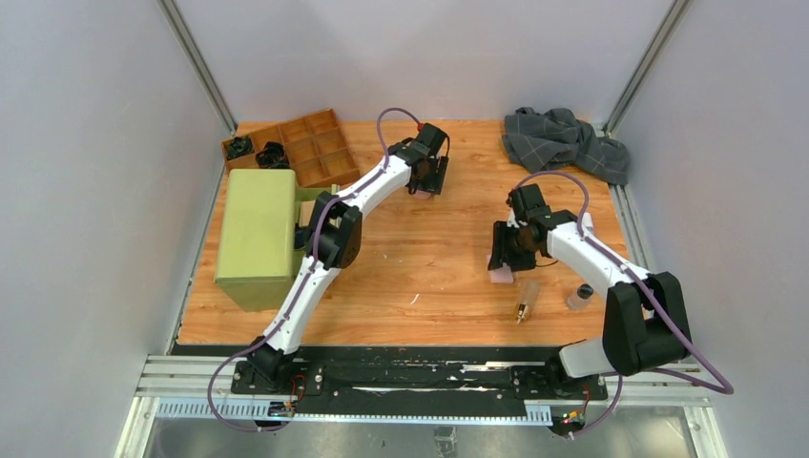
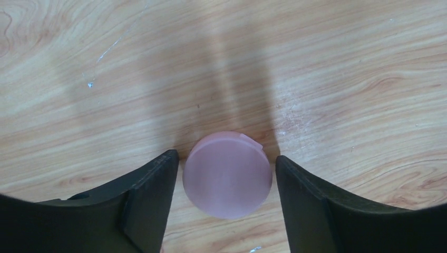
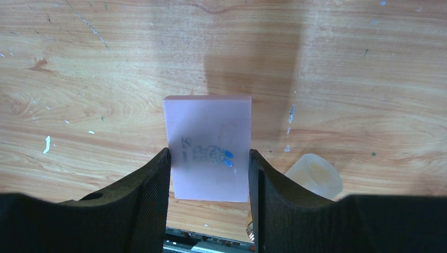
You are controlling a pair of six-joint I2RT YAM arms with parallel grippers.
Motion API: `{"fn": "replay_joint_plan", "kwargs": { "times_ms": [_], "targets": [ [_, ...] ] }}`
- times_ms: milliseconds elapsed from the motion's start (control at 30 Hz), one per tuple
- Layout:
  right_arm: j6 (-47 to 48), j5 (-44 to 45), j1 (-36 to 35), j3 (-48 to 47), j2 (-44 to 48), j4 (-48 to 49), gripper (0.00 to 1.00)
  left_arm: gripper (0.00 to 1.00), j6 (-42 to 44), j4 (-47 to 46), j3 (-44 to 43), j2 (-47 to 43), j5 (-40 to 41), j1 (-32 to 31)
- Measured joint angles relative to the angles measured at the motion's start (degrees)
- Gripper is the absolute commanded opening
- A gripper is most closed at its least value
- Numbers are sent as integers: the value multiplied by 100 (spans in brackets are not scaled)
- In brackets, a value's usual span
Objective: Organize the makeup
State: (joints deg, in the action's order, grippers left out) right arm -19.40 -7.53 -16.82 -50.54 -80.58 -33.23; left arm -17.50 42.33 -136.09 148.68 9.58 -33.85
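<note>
**Q.** Left gripper, nearest the lens: gripping yet?
**A.** No. Its jaws stand released, just beside the pink disc, which lies on the table toward 12 o'clock of centre.
**Q.** How to take it well?
**A.** Judged: close evenly across the disc's widest part, then lift straight.
**Q.** Right gripper?
**A.** Clenched on the pink square pad, toward 4 o'clock.

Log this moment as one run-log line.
left gripper: open, astride pink disc on table | right gripper: shut on pink square pad
</note>
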Motion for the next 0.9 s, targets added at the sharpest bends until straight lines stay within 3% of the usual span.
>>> {"fn": "replay_joint_plan", "kwargs": {
  "times_ms": [133,267,433,900],
  "targets": [
    [-48,4,-31,-4,-24,0,26,43,37,-11,0,0,11,2],
    [-63,9,-48,-44,-151,-2,26,41,33,4,52,-48,9,-2],
    [-96,15,-76,-157,-238,0,26,42,57,227,911,-752,125,-15],
    [-177,2,-533,-354,-586,186,27,48,57,262,4382,-5534,1180,-101]
  ]
}}
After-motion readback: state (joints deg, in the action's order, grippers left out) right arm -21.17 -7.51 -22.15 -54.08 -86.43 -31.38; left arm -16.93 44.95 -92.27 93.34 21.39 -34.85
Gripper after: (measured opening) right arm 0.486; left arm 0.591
